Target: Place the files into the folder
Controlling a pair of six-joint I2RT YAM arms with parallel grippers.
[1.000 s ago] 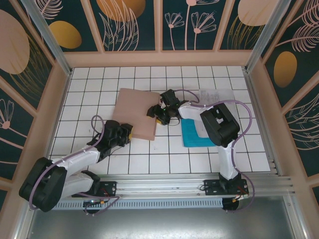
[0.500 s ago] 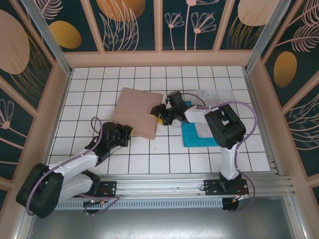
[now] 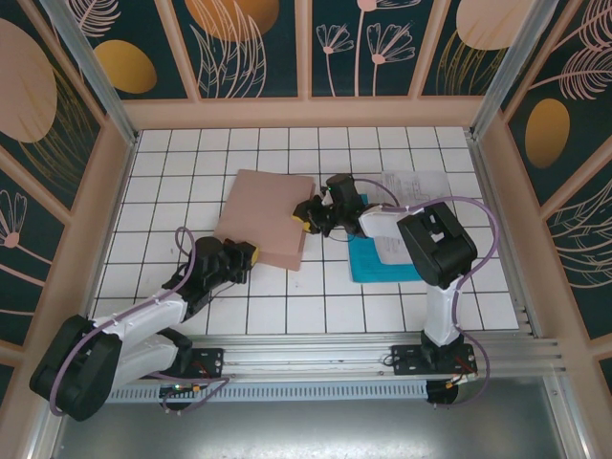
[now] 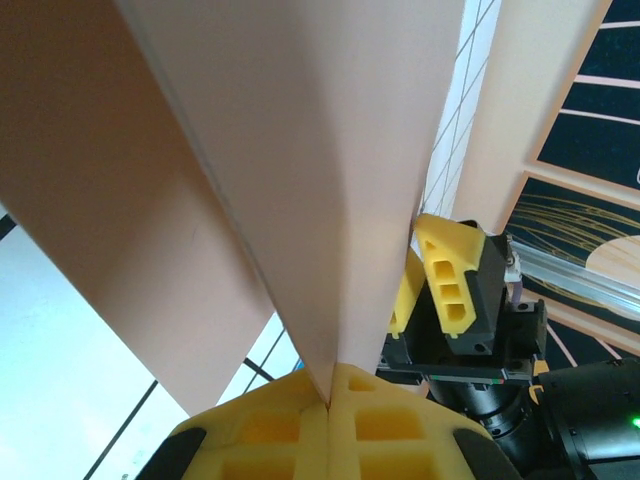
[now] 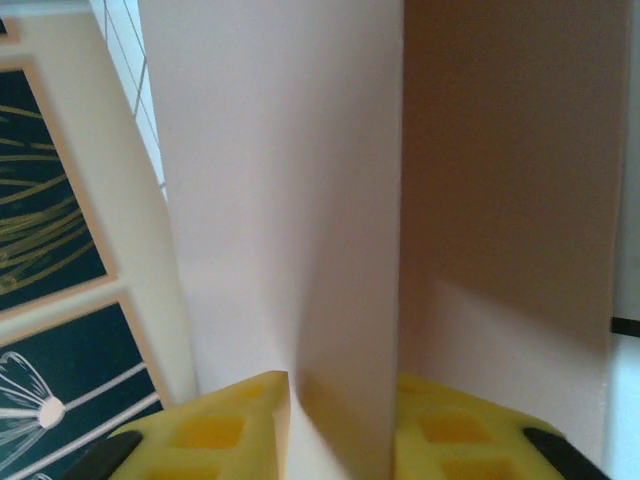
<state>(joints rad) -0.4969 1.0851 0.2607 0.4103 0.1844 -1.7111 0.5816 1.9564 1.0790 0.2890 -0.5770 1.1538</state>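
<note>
The pinkish-brown folder (image 3: 263, 215) lies on the tiled table, left of centre. My left gripper (image 3: 244, 253) is shut on one leaf at its near corner, and in the left wrist view that leaf (image 4: 300, 150) runs down into the closed jaws (image 4: 328, 400). My right gripper (image 3: 311, 218) straddles the folder's right edge, where a leaf (image 5: 350, 250) stands between the narrowed fingers (image 5: 340, 400) with a gap on its left side. Its yellow fingers (image 4: 445, 285) also show in the left wrist view. The teal file (image 3: 368, 260) and the white printed file (image 3: 416, 184) lie right of the folder, partly under the right arm.
Wooden walls (image 3: 306, 113) close in the table at the back and both sides. The aluminium rail (image 3: 316, 359) with both arm bases runs along the near edge. Bare white tiles (image 3: 287, 306) stretch between the folder and the rail.
The left gripper closed on the folder's near corner. The right gripper narrowed its jaws around the folder's right edge, and the folder shifted slightly to the right.
</note>
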